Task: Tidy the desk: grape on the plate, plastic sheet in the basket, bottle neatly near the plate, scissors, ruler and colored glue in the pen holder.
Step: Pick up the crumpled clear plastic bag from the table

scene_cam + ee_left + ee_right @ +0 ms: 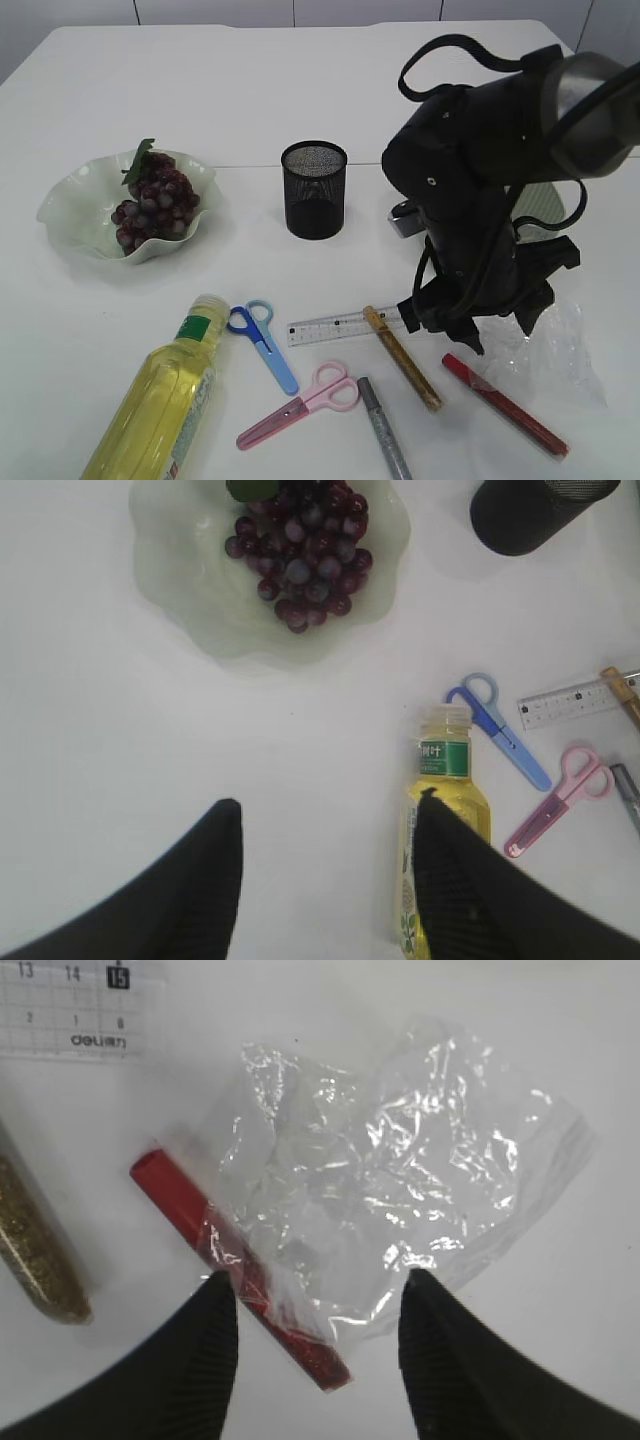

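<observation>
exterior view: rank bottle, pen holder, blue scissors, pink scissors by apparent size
1. bottle, though nearest the camera
2. pen holder
3. pink scissors and blue scissors: look alike, not ranked

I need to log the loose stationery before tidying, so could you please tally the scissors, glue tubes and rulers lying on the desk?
Scissors: 2, the blue scissors and the pink scissors
Glue tubes: 3, the gold tube, the silver tube and the red tube
Rulers: 1, the clear ruler
Total: 6

The white counter carries a plate, pen holder and bottle. Scissors, ruler, glue tubes and plastic sheet lie flat.
</observation>
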Motion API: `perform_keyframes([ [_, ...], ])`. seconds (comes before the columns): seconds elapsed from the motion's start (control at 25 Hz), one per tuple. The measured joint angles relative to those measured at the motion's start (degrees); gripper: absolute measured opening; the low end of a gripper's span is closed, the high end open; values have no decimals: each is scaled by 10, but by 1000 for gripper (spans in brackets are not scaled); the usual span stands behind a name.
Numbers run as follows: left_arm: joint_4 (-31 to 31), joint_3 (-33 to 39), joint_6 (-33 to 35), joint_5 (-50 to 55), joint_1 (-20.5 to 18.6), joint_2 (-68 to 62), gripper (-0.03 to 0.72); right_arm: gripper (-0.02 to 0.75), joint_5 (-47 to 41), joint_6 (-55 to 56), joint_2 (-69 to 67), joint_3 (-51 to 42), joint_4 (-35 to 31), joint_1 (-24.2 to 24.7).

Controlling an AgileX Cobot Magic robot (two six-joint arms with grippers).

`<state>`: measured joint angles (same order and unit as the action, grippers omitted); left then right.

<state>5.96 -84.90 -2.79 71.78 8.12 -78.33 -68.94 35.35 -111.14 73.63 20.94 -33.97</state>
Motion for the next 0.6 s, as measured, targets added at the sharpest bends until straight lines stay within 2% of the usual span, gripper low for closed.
perform_keyframes([
  [0.24,0,0,0,0,0,0,405,384,0,0,0,0,21,0],
  [0.6,0,0,0,0,0,0,405,384,0,1,0,0,19,0],
])
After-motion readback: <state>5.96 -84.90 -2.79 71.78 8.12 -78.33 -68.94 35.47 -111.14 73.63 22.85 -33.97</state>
